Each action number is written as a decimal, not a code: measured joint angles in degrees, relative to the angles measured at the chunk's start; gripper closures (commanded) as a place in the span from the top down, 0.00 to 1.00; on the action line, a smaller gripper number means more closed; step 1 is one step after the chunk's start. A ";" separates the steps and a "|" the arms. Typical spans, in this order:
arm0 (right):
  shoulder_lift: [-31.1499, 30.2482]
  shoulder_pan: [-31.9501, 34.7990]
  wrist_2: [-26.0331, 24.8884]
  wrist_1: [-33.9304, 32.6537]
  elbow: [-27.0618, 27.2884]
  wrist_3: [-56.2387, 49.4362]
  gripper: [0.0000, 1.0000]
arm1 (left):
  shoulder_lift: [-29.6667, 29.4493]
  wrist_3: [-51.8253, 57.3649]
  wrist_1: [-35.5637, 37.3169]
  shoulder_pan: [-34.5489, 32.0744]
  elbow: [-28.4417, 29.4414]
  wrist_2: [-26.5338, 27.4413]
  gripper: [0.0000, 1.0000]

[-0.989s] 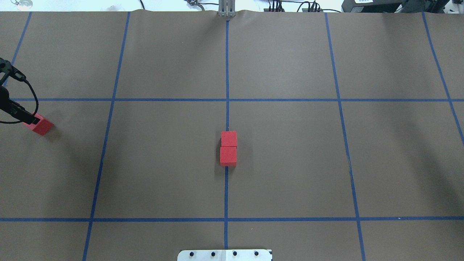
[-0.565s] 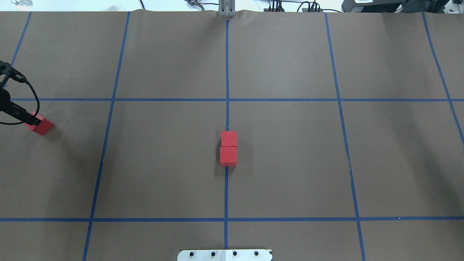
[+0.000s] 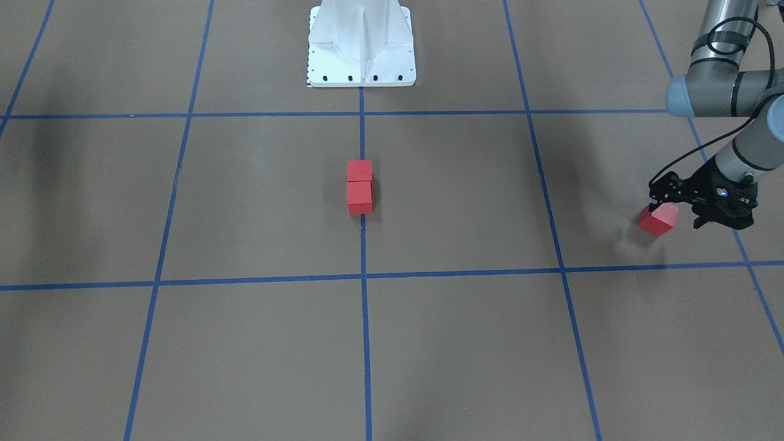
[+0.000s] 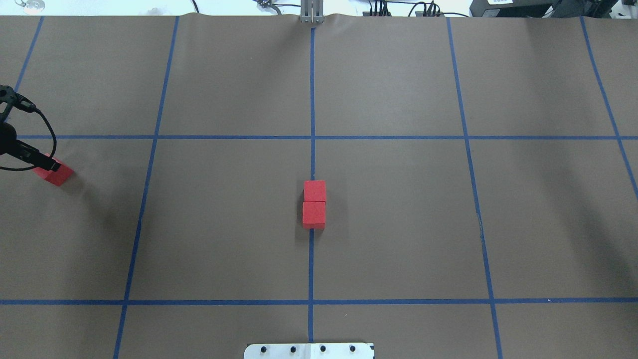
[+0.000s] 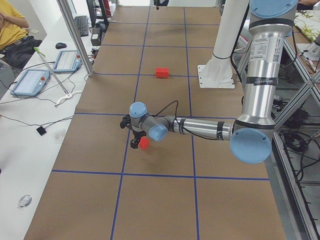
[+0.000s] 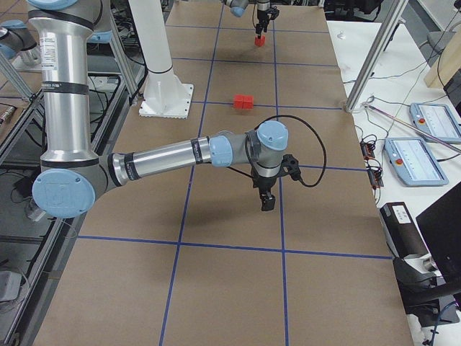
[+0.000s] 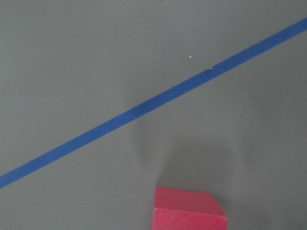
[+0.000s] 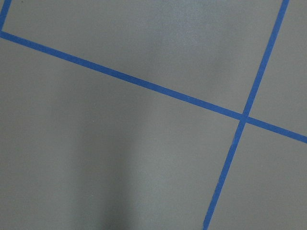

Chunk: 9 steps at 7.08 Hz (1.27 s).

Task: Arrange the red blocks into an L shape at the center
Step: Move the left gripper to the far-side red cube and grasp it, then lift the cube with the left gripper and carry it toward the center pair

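Two red blocks touch in a short line on the middle blue tape line at the center; they also show in the front view. The third red block lies far to the left on the floor, turned at an angle. My left gripper is low over it, open. The left wrist view shows that block at its bottom edge. My right gripper shows only in the exterior right view, high over bare floor; I cannot tell if it is open.
The robot's white base plate stands at the near middle edge, also seen in the front view. A metal post stands at the far edge on the middle line. Tablets and cables lie on the operators' white table.
The left gripper's finger has shifted slightly over the far-left red block. The block itself and the two center blocks have not moved.
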 measured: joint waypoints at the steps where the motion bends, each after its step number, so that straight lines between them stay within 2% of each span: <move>1: 0.03 0.00 0.00 0.00 0.00 -0.01 0.99 | -0.07 -0.39 -1.26 0.14 0.76 0.00 0.97; 2: 0.05 0.00 0.00 0.00 -0.01 -0.02 0.99 | -0.17 -0.53 -1.74 0.58 0.94 0.06 0.97; 4: 0.06 0.00 0.00 0.00 -0.01 -0.02 0.99 | -0.27 -0.47 -1.91 2.14 0.86 0.42 0.80; 6: 0.06 0.00 0.00 0.00 -0.01 -0.02 0.99 | -0.29 -0.16 -1.91 2.78 0.78 0.59 0.41; 7: 0.06 0.00 0.00 0.00 -0.01 -0.02 0.99 | -0.28 0.02 -1.87 2.83 0.75 0.61 0.33; 9: 0.06 0.00 0.00 0.00 -0.01 -0.02 0.99 | -0.56 0.20 -1.67 2.86 -0.23 0.38 0.32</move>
